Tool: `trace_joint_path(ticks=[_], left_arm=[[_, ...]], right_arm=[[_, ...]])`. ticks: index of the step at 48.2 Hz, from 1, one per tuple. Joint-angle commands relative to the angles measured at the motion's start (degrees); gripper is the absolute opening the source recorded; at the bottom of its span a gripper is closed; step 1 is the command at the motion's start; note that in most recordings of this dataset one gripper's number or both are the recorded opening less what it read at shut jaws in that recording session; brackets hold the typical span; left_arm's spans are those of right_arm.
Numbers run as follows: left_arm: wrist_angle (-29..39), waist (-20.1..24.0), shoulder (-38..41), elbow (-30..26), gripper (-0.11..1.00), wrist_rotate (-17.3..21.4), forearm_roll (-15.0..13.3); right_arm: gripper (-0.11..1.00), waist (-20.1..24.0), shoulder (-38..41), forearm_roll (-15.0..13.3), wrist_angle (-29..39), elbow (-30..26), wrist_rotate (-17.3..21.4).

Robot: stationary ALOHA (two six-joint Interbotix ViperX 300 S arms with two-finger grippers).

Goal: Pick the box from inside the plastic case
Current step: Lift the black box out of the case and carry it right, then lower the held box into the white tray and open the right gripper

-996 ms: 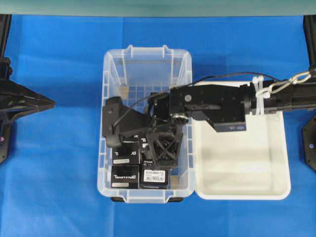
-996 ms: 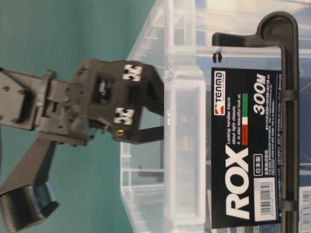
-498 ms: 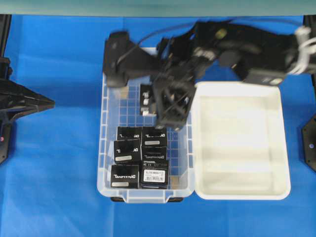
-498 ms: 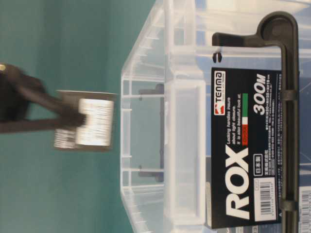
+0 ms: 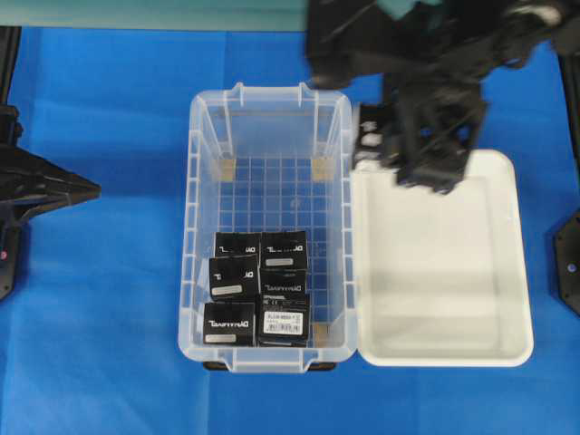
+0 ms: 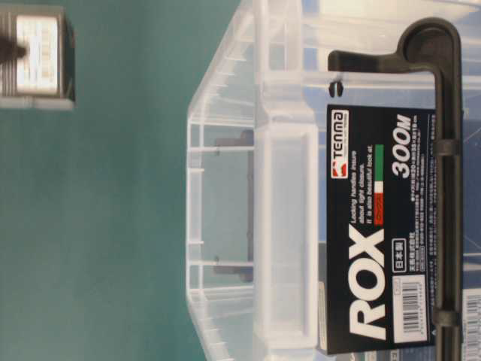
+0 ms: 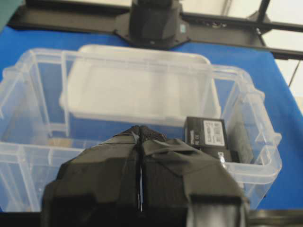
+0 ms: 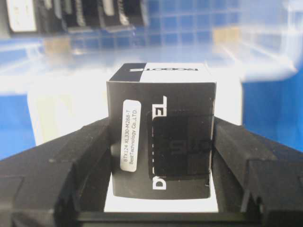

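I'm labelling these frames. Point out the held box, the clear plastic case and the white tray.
box [image 8: 161,130]: right wrist view, front face.
plastic case [image 5: 194,217]: overhead view, left rim.
white tray [image 5: 444,272]: overhead view, bare floor.

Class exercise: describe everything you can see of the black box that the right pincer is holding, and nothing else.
The box is a small black carton, roughly cubic, apparently cardboard, with white lettering, a white band on its top face and a pale label strip on its front. The right pincer clamps it, one finger on each side. It hangs lifted clear of the plastic case, above where the case's rim meets the white tray. Nothing but the fingers touches it.
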Motion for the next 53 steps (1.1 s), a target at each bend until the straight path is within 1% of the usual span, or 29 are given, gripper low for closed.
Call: trace_joint_path(ticks=[1, 3, 6, 13, 16, 20, 23, 27, 37, 53], left_arm=[[-0.3, 0.1, 0.3, -1.6, -0.05, -0.1, 0.2], [-0.3, 0.1, 0.3, -1.7, -0.05, -0.1, 0.2], [-0.4, 0.0, 0.2, -1.7, -0.05, -0.2, 0.2], [-0.4, -0.7, -0.4, -1.9, -0.05, -0.2, 0.2], [-0.3, -0.7, -0.6, -1.9, -0.05, -0.1, 0.2], [-0.3, -0.4, -0.6, -1.9, -0.05, 0.0, 0.2], [-0.3, -0.4, -0.5, -1.9, -0.05, 0.0, 0.2], [-0.3, -0.4, -0.6, -2.0, -0.05, -0.1, 0.2], [-0.1, -0.4, -0.6, -2.4, -0.05, -0.1, 0.2], [-0.3, -0.4, -0.6, -2.4, -0.05, -0.1, 0.2]], right_arm=[[0.62, -1.1, -3.1, -0.8, -1.1, 4.0, -0.3], [0.62, -1.9, -4.4, -1.3, -2.4, 7.3, -0.5], [0.62, -2.9, -6.1, -1.3, -4.7, 11.1, -0.7], [0.62, -4.7, -10.4, -1.4, -12.0, 17.9, -1.7], [0.62, -5.4, -11.7, -1.5, -14.8, 21.0, -3.3], [0.62, -5.7, -12.6, -1.5, -18.5, 26.0, -6.7], [0.62, -5.8, -12.4, -1.6, -20.9, 28.8, -8.9], [0.62, -5.8, -11.4, -1.6, -24.0, 32.0, -10.8], [0.62, -6.2, -7.3, -1.6, -31.0, 36.6, -13.4], [0.62, -7.5, -1.4, -1.7, -41.6, 41.0, -18.1]])
